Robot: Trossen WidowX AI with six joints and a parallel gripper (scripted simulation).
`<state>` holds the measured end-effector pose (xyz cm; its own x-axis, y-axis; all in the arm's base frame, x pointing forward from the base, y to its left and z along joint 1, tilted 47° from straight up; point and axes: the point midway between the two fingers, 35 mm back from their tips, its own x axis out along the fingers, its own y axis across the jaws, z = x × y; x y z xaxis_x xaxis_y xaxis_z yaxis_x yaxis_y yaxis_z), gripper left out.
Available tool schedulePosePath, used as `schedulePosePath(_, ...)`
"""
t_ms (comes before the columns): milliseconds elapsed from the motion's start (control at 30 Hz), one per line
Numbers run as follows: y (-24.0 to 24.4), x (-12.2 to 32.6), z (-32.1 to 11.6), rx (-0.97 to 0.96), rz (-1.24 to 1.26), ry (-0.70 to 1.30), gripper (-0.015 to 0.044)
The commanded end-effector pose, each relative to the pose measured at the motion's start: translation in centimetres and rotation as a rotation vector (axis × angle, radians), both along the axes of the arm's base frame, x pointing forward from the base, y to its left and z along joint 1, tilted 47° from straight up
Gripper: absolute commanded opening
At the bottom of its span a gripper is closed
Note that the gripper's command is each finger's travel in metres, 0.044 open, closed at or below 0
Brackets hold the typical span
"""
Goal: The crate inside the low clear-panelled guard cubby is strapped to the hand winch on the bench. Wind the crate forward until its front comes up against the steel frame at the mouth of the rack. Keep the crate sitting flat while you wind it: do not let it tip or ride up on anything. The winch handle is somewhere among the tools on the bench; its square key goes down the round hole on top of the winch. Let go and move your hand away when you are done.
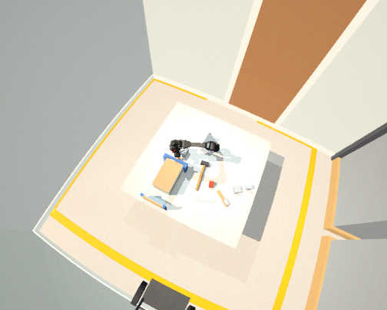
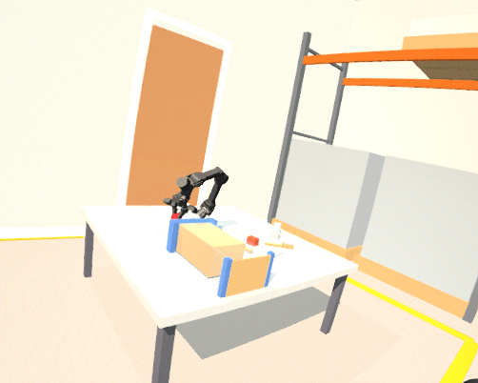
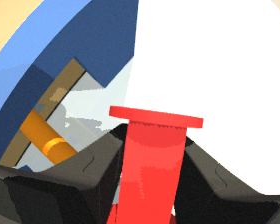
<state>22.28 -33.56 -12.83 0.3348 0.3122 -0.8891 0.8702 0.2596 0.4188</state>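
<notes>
– Brown door (image 1: pixel 287 50) (image 2: pixel 174 119) at the upper right of the top view, shut behind the white bench (image 1: pixel 249 154) (image 2: pixel 127 238). State of the gripper (image 1: pixel 177 154) (image 2: pixel 175 212) (image 3: pixel 153 150)?

– Closed firmly on the red handle (image 2: pixel 175 216) (image 3: pixel 153 165), lower middle of the wrist view; flange just above the fingertips.

– And the crate (image 1: pixel 169 173) (image 2: pixel 209 233)?

– Left of centre in the top view, flat by appearance, near end close to the blue frame (image 1: pixel 176 161) (image 2: pixel 172 235) (image 3: pixel 91 30). Contact there, and seating of the key, not readable from these angles.

– Step in hand, as judged: winding. Recommendations?

– Confirm engagement first. Keep the grip upright, turn in small even arcs about the winch axis, without side load. Watch for any lift at the crate's leading edge; on tilting, stop. At the frame, no further force; then release and withdraw.

– Surface and surroundings?

– Pale, level bench top, strongly lit; red block (image 1: pixel 211 184) (image 2: pixel 252 240) well apart from the gripper. Yellow floor line (image 1: pixel 102 244) (image 2: pixel 412 311) across the lower left of the top view.
</notes>
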Motion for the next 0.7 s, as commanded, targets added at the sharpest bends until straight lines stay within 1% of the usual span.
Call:
schedulePosePath(0, 1.8, 1.3, 1.4, 0.042, 0.012, -0.024, 0.0000)
schedulePosePath(667, 4.0, 2.1, 3.7, 0.044, 0.012, -0.024, 0.0000)
